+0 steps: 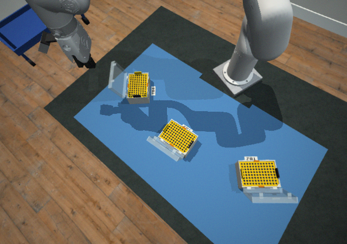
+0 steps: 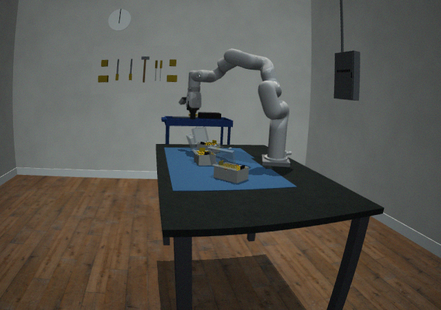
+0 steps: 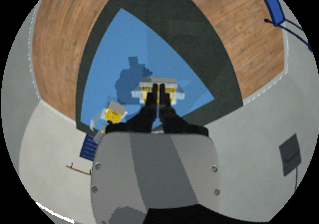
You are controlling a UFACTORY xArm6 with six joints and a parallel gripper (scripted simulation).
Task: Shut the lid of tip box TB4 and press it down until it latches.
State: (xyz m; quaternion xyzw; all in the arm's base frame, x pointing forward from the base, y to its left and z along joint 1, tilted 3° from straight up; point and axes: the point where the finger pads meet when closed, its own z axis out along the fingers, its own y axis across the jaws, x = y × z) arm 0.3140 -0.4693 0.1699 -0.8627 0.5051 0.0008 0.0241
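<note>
Blue mat [image 1: 201,196]; closed, empty gripper [image 1: 84,63] above TB4's fully open lid [image 1: 117,78].

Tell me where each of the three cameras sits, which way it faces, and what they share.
Top: high above the bench, looking down at the blue mat; shows the arm and its shut end effector.
Exterior: out in the room at standing height, facing the table and back wall; shows the whole arm.
Wrist: on the arm's last link, looking down past the fingers.
All three show the mat and yellow-topped tip boxes.
</note>
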